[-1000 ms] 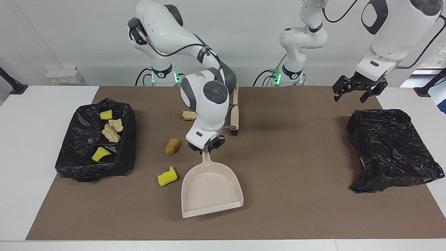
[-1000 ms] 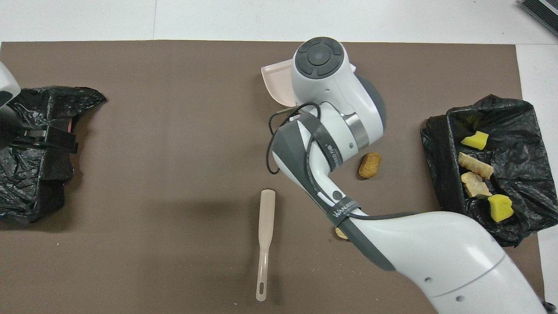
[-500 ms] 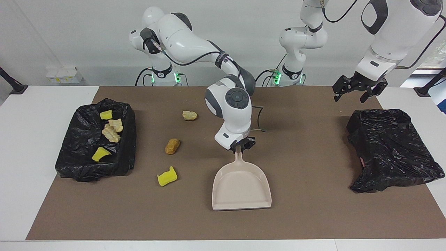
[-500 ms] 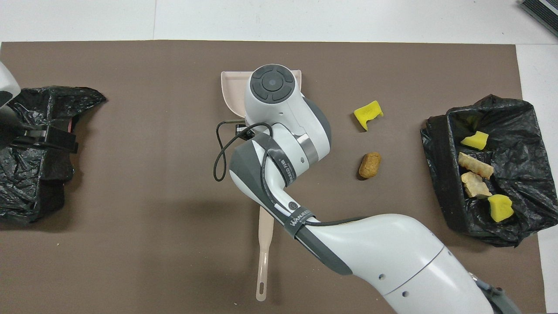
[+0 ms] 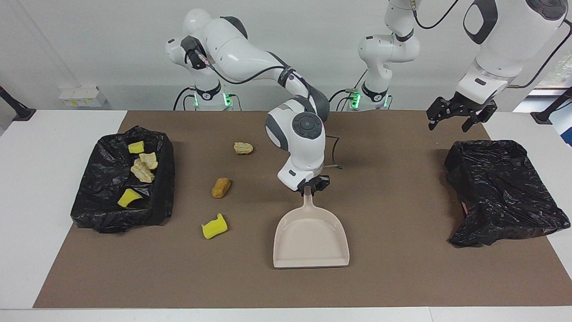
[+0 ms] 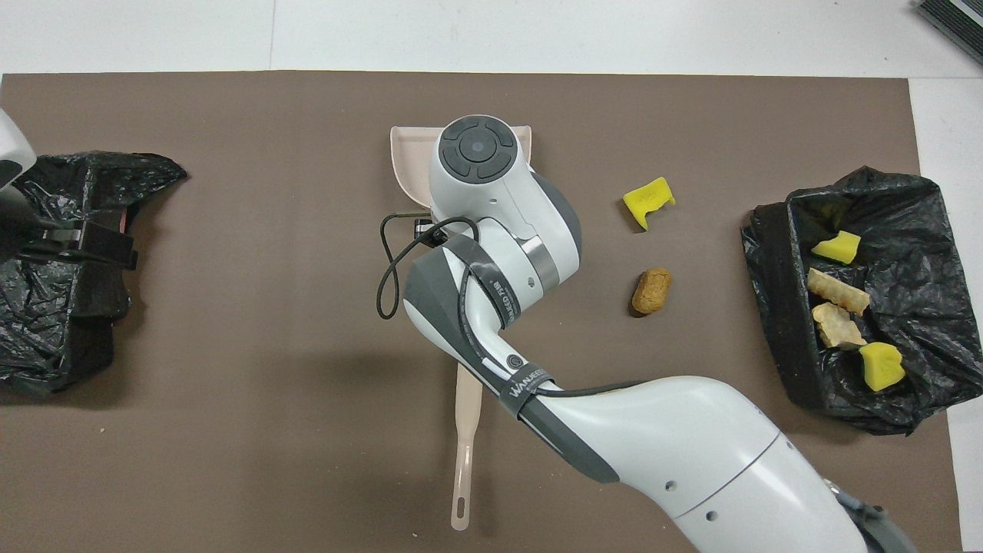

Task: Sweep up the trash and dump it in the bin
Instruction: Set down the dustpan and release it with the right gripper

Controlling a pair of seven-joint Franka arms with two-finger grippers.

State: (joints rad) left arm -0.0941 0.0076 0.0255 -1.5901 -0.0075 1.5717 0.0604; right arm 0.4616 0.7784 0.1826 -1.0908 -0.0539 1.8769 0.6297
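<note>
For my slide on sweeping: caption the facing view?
Right gripper holds the dustpan by its handle; three trash pieces lie loose beside the bin.

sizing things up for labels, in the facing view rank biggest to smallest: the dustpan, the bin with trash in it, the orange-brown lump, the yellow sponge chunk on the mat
1. bin with trash in it
2. dustpan
3. and 4. yellow sponge chunk and orange-brown lump: they look about alike; the sponge looks slightly bigger, but it lies closer to the camera, so no firm ranking.
</note>
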